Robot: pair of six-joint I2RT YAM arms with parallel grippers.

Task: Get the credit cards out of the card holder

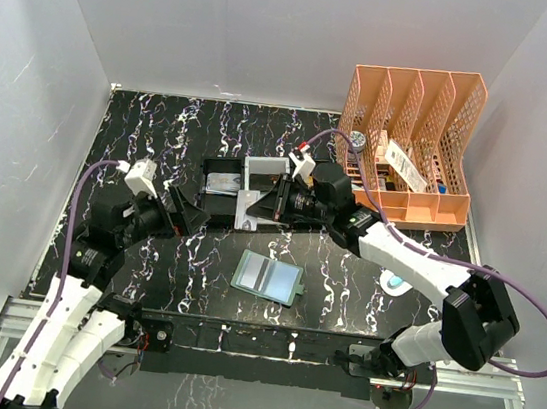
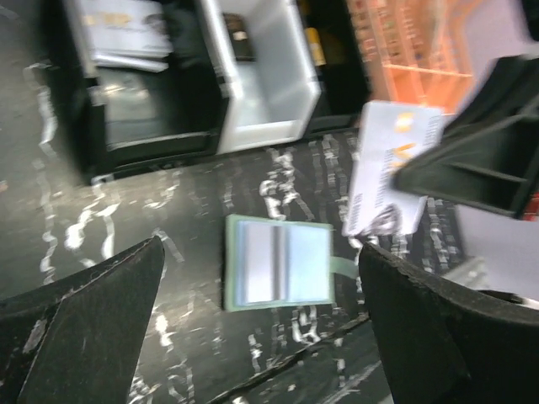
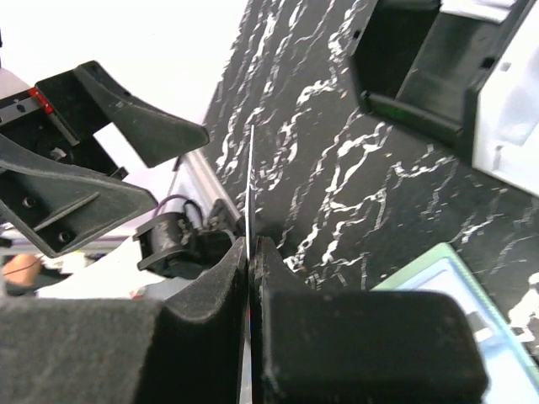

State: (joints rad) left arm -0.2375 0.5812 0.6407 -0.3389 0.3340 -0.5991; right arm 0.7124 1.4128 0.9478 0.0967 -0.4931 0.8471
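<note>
Left gripper [image 1: 189, 216] spread wide, empty; beyond it, black rectangular plastic tray [image 2: 143, 147] already holding pale cards [image 2: 122, 34]. Mid-table, soft sage-green bifold card holder [image 1: 267, 277] lying open, a pale card still in the left pocket. Right gripper [image 3: 251, 252] clamped on thin pale plastic credit card [image 2: 392, 168], clear of holder, not the last, not yet deposited.

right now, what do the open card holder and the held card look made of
Card holder: probably soft faux leather or fabric, matte sage-green rim, pale blue lining. Card: likely thin stiff plastic; pale face, stands straight edge-on in the right tool.
</note>
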